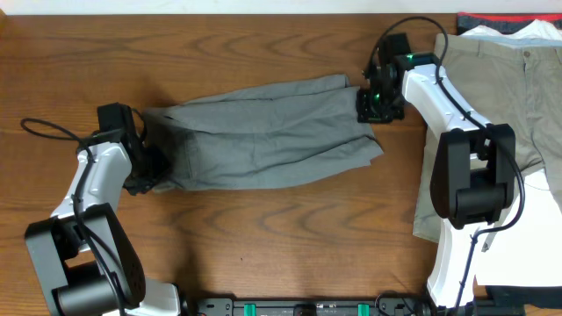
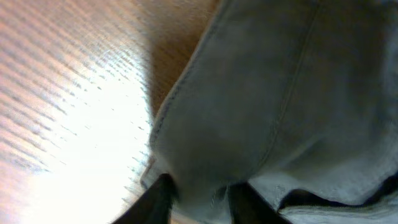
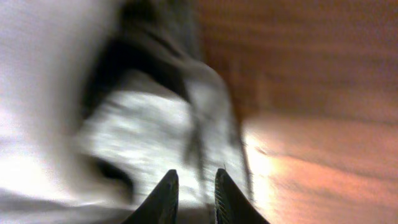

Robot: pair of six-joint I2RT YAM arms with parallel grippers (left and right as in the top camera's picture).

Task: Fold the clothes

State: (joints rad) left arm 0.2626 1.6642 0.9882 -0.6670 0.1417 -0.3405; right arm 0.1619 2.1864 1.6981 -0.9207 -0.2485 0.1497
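The grey shorts (image 1: 263,132) lie stretched across the middle of the wooden table, wrinkled and folded along their length. My left gripper (image 1: 147,171) is at their left end. In the left wrist view its fingers (image 2: 199,199) are partly open around a fold of the grey cloth (image 2: 280,93). My right gripper (image 1: 373,107) is at the shorts' upper right corner. In the blurred right wrist view its fingers (image 3: 193,186) are nearly together with grey cloth (image 3: 143,130) between them.
Khaki-beige trousers (image 1: 518,96) lie spread at the right edge, partly under the right arm. A white garment (image 1: 527,31) and a red-black one (image 1: 492,17) sit at the top right corner. Bare wood (image 1: 263,228) lies in front of the shorts.
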